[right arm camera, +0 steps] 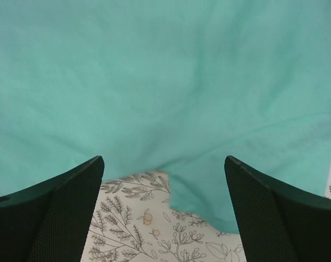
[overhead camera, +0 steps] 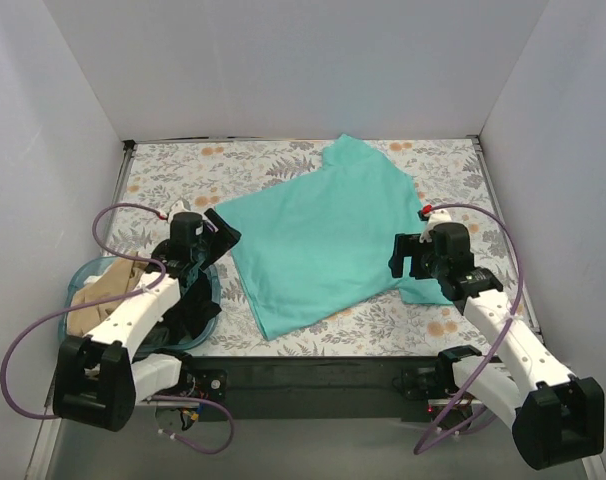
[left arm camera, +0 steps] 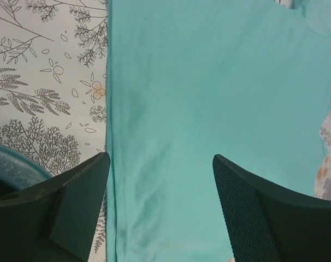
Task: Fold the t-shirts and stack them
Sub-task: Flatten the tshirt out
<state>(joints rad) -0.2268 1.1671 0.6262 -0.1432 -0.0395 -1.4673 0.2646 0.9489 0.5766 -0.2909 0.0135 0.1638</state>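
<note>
The teal-green t-shirt [overhead camera: 323, 240] lies spread flat in the middle of the table, a sleeve pointing to the back. It fills the left wrist view [left arm camera: 209, 109] and the right wrist view [right arm camera: 165, 82]. My left gripper [overhead camera: 211, 243] is open and empty over the shirt's left hem edge. My right gripper [overhead camera: 403, 256] is open and empty over the shirt's right edge, above a sleeve tip. The tan-beige t-shirt [overhead camera: 108, 290] lies crumpled in the blue basket at the left, partly hidden by my left arm.
The translucent blue basket [overhead camera: 87, 268] stands at the near left, under my left arm; its rim shows in the left wrist view [left arm camera: 12, 158]. White walls close the table on three sides. A floral cloth [overhead camera: 183, 170] covers the table.
</note>
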